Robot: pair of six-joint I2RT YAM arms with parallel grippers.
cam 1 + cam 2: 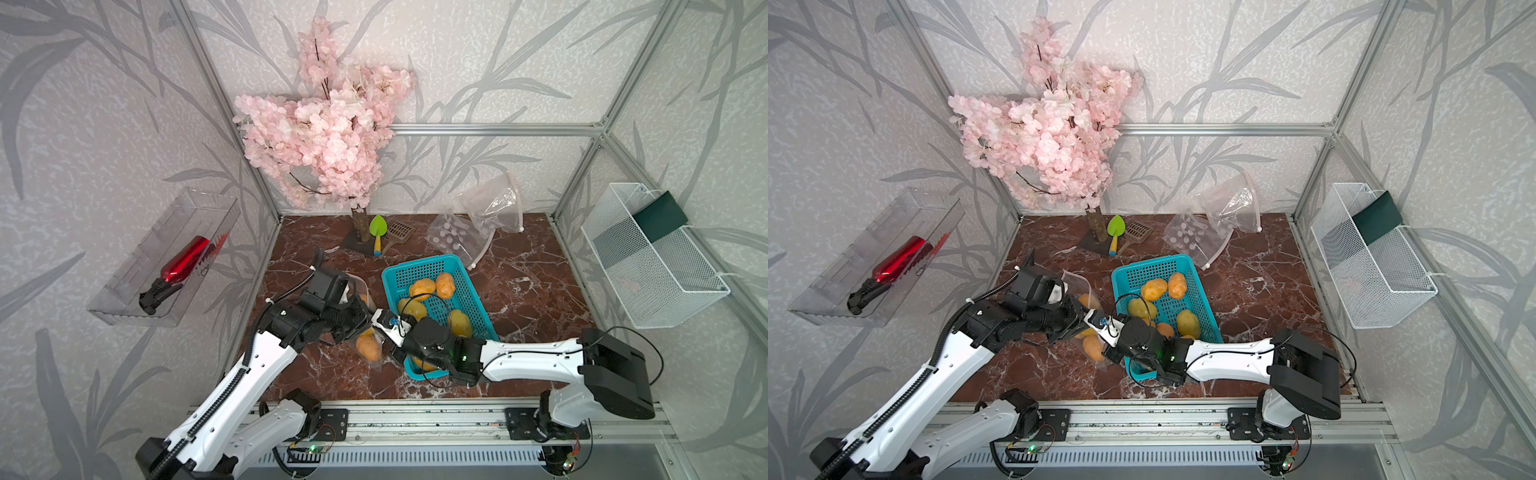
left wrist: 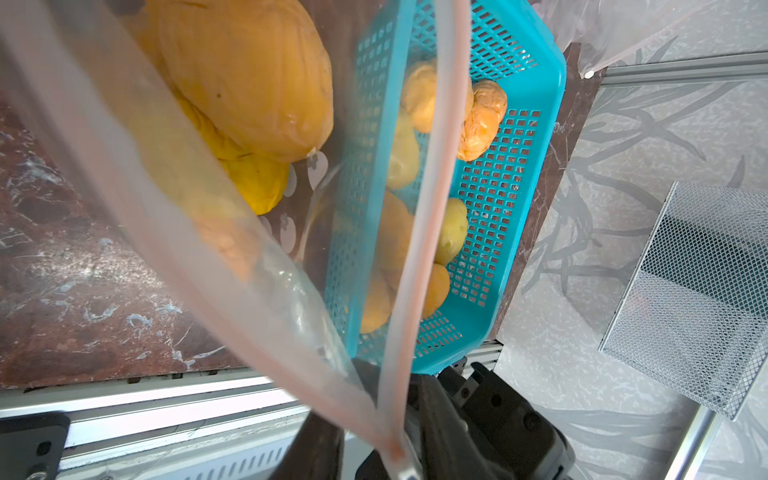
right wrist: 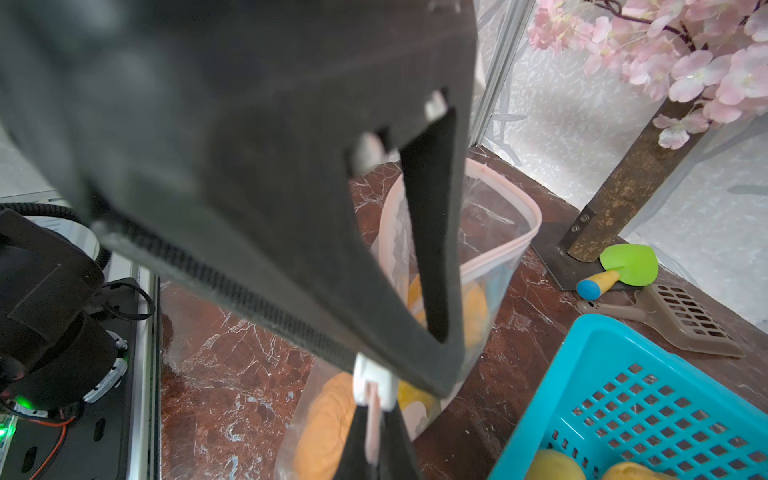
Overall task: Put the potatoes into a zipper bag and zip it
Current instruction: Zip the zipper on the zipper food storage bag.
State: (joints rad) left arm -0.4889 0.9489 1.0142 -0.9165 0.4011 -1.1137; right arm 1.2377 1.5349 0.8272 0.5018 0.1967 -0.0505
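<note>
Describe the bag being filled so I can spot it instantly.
On the marble table, find the teal basket. The zipper bag sits beside it, on the red bottle's side. Unlike the two bags by the back wall, it holds potatoes.

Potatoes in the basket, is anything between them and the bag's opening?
The bag stands open. The right arm hangs over the basket's near end, hiding some potatoes, and the left gripper and right gripper sit at the bag's rim. Nothing else blocks the way.

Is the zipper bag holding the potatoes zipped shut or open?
Open: the right wrist view shows the bag with its rim gaping wide above the potatoes.
</note>
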